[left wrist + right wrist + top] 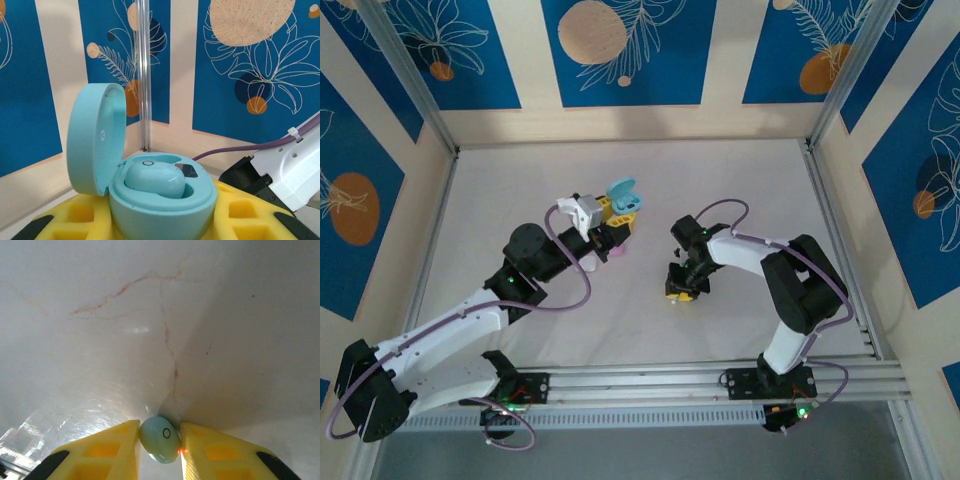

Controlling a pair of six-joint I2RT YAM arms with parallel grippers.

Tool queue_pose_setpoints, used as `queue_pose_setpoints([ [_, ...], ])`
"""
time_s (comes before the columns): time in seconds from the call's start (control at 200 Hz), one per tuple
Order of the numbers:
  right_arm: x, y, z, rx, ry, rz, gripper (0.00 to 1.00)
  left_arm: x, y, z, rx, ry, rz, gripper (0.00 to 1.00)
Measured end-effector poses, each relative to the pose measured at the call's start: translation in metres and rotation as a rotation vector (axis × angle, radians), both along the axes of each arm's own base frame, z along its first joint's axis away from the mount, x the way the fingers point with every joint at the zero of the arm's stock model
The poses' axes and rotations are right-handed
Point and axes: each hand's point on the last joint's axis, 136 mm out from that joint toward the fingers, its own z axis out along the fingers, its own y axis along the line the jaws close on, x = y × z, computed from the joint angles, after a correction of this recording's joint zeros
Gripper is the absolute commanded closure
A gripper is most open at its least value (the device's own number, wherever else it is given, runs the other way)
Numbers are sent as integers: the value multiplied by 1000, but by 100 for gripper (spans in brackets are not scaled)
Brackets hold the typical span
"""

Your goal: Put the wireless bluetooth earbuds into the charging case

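A light blue charging case [160, 210] sits between the yellow fingers [75, 212] of my left gripper [162, 222], which is shut on its base. Its lid [95, 137] stands open to the left. One light blue earbud [155, 180] lies in a seat of the case, and the seat beside it shows a dark opening. In the top view the case [623, 195] is held above the table's middle by the left gripper [612, 222]. My right gripper [160, 447] is shut on a second light blue earbud [157, 434] down at the table surface, and stands low in the top view [682, 288].
A small pink thing [617, 250] lies on the white table [740, 190] just under the left gripper. Patterned blue walls and metal posts [825, 100] close the table in. The right arm's white link [287, 167] shows to the right of the case.
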Motion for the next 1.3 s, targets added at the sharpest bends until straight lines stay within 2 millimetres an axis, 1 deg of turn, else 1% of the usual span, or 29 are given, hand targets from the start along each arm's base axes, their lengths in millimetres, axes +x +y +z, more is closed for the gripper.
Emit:
queue_pose_setpoints([
  [0.13, -1, 1, 4, -10, -22, 9, 75, 0, 0, 0, -1, 0, 0, 76],
  [0.185, -1, 1, 11, -6, -38, 10, 76, 0, 0, 0, -1, 0, 0, 76],
  [0.255, 0, 0, 24, 7, -71, 6, 76, 0, 0, 0, 0, 0, 1, 76],
  [0.355, 8, -2, 55, 44, -148, -20, 76, 0, 0, -2, 3, 3, 1, 76],
  [0.505, 29, -7, 117, 133, -302, -83, 76, 3, -3, -13, 21, 21, 2, 76],
  [0.58, 35, -11, 142, 168, -362, -110, 76, 5, -5, -20, 33, 32, 2, 76],
  [0.795, 41, -17, 200, 238, -482, -160, 76, 14, -14, -44, 81, 74, 0, 77],
  [0.97, 44, -18, 253, 310, -599, -176, 76, 18, -23, -61, 117, 100, -20, 78],
  [1.105, 43, -15, 282, 370, -657, -172, 76, 18, -28, -69, 138, 99, -35, 78],
  [1.301, 41, 2, 305, 441, -683, -127, 76, 14, -34, -74, 158, 95, -62, 78],
])
